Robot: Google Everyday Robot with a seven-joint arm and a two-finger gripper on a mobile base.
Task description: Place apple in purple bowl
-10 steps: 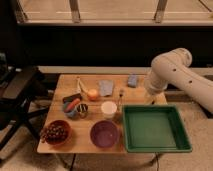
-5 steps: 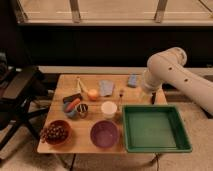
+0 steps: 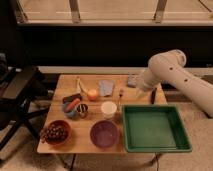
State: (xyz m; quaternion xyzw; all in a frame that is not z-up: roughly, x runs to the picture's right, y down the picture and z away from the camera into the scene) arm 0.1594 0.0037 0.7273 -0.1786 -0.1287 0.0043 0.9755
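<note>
The apple [image 3: 92,94] is a small round orange-yellow fruit on the wooden table [image 3: 90,122], left of centre near the back. The purple bowl [image 3: 104,134] stands empty at the table's front edge, below the white cup [image 3: 108,108]. My gripper [image 3: 140,94] hangs from the white arm [image 3: 170,70] over the back right of the table, above the far edge of the green tray. It is well to the right of the apple and holds nothing that I can see.
A green tray [image 3: 155,145] fills the right front. A reddish-brown bowl with grapes [image 3: 55,132] is at the front left. A carrot-like item [image 3: 73,104], a metal can [image 3: 82,110], a blue cloth [image 3: 105,87], a sponge [image 3: 132,80] and a fork [image 3: 120,95] lie around. A black chair [image 3: 20,90] stands at the left.
The arm has swung a little to the left, bringing the gripper further in over the table's back right. The objects on the table have not moved.
</note>
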